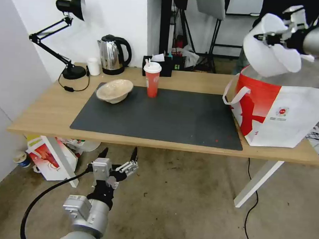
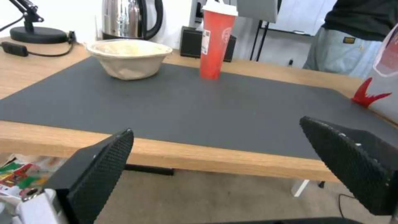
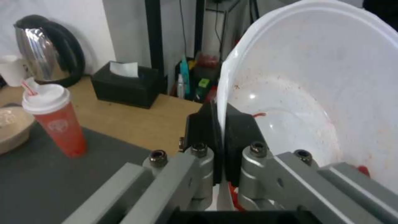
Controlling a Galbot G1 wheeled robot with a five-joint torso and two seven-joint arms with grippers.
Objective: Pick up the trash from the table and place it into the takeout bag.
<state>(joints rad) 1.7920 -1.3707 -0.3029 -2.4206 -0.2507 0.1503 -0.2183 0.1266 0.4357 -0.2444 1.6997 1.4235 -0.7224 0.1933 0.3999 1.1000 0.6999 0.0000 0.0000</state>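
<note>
- The right gripper [image 1: 269, 39], upper right of the head view, is clamped on the rim of the wide white bowl [image 1: 272, 50], held tilted above the takeout bag [image 1: 279, 111].
- In the right wrist view its fingers [image 3: 205, 130] pinch the bowl's thin wall [image 3: 315, 93], red smears inside.
- The left gripper [image 1: 118, 154], lower left of the head view, is held level in front of the table [image 1: 49, 110] edge, a little above the table top, with fingers spread apart.
- On the dark grey mat [image 1: 159, 116] stand the beige bowl [image 1: 114, 90] and, just beside it, the red lidded cup [image 1: 152, 80].
- The bag sits on the table's right end.
</note>
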